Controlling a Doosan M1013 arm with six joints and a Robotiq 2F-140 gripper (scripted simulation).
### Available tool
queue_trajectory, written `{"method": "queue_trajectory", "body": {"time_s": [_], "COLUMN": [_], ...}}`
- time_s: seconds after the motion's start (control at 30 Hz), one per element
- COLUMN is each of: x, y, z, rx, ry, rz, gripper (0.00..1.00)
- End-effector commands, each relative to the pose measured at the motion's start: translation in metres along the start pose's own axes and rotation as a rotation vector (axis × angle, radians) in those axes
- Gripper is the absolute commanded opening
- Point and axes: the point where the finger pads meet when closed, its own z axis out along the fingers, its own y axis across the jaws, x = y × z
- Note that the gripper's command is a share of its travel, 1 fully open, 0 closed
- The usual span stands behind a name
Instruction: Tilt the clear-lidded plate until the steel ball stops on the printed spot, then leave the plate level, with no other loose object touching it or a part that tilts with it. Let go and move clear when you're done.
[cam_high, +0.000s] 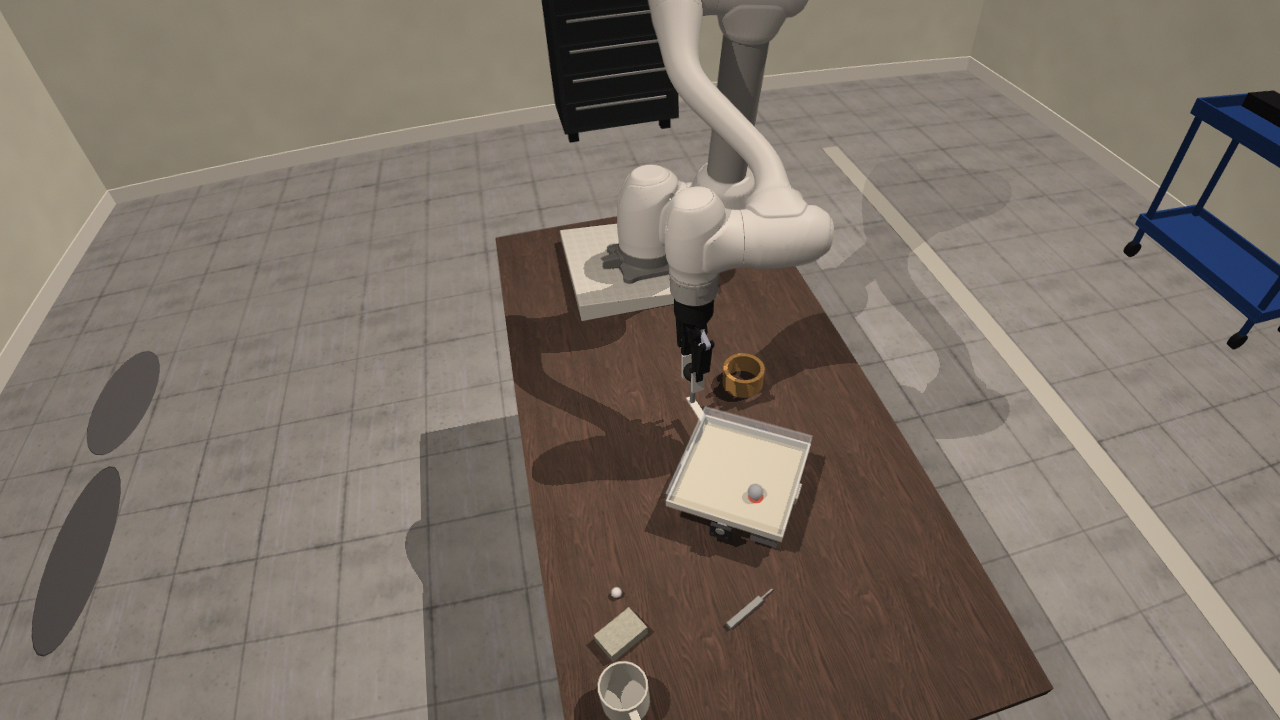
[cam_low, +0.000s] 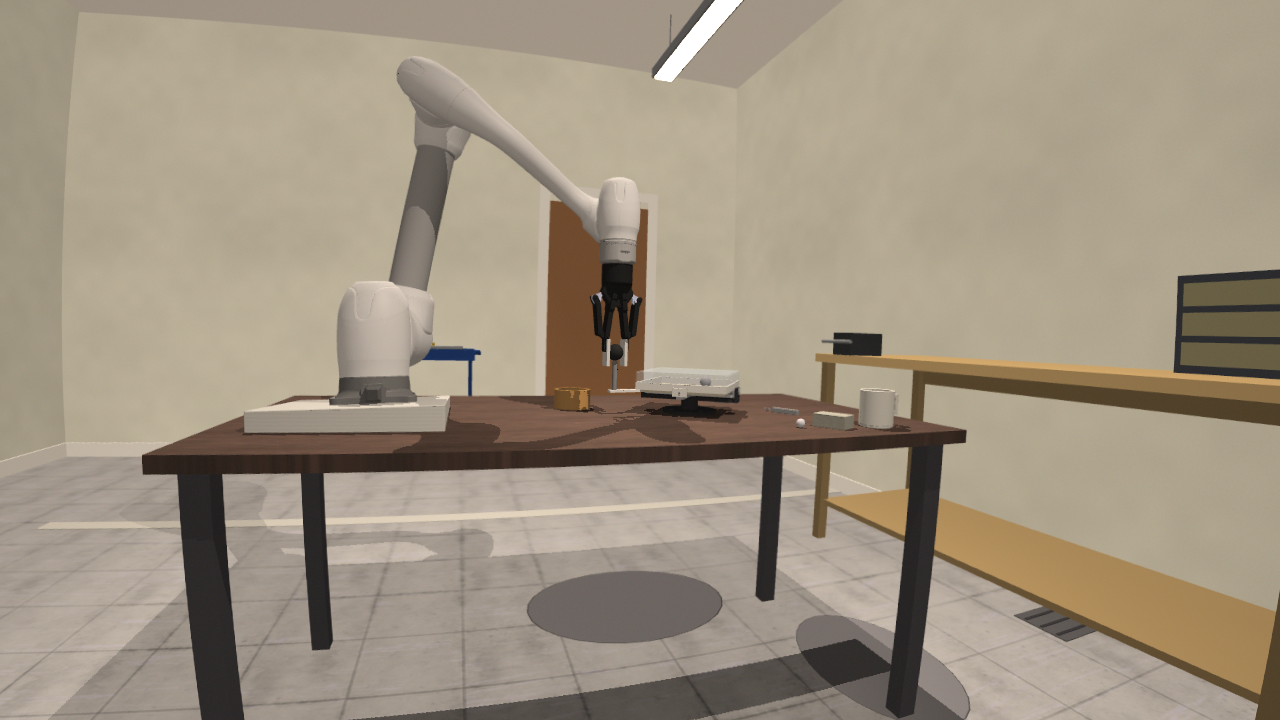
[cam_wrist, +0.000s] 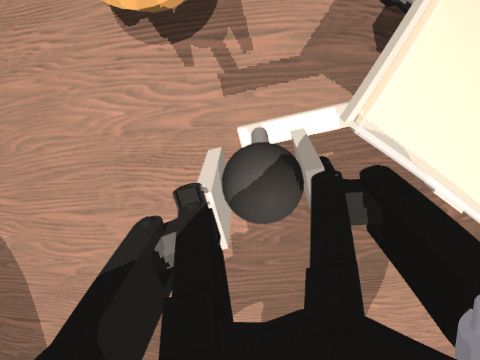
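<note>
Arm (cam_low: 501, 134) arched high over the base, wrist vertical, fingers clamped on a dark knob (cam_wrist: 262, 183).

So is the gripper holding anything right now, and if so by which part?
Yes. The gripper is shut on the dark round knob atop the plate's corner handle, with one of the fingers pressed against either side of the ball.
</note>
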Motion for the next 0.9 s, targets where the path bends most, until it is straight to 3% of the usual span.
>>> {"method": "queue_trajectory", "body": {"time_s": [0.0,0.03,0.87], "x": [0.0,0.0,0.0], "y": [0.0002,0.0002,0.0002], "z": [-0.0001,-0.0001,-0.0001], "rx": [-0.001,-0.001,-0.001], "ry": [0.0,0.0,0.0], "rz": [0.0,0.0,0.0], "gripper": [0.0,0.36,0.36]}}
